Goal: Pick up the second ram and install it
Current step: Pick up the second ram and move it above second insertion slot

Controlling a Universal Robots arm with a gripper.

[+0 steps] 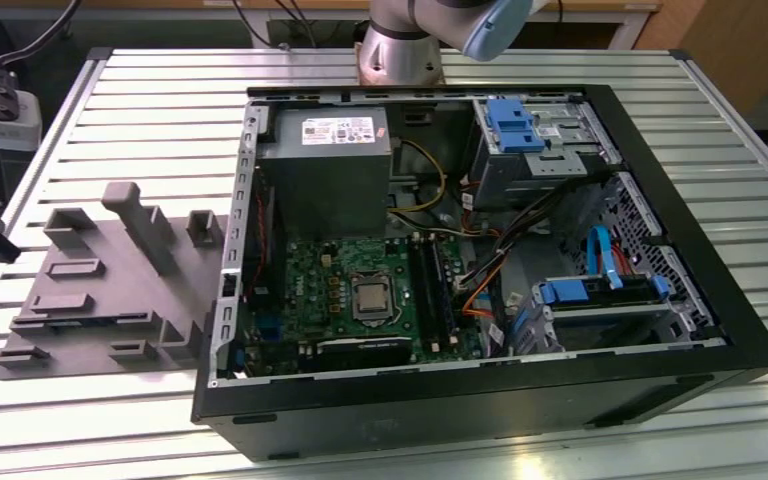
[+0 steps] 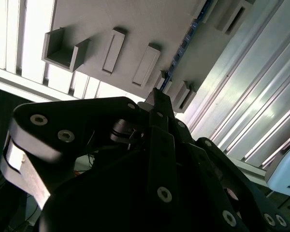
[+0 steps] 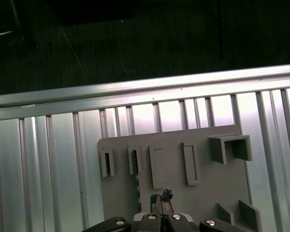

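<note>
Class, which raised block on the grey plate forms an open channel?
A U-shaped block near the grey plate's edge: two walls flank a wide gap; some others are bars or narrow slots.

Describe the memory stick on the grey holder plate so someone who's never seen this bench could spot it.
Beside the open computer case on the slatted metal table lies a grey holder plate studded with blocks. In the second wrist view, the memory stick stands on edge between slotted blocks near one edge of the plate. It is the only thin, dark strip among all-grey pieces.
</note>
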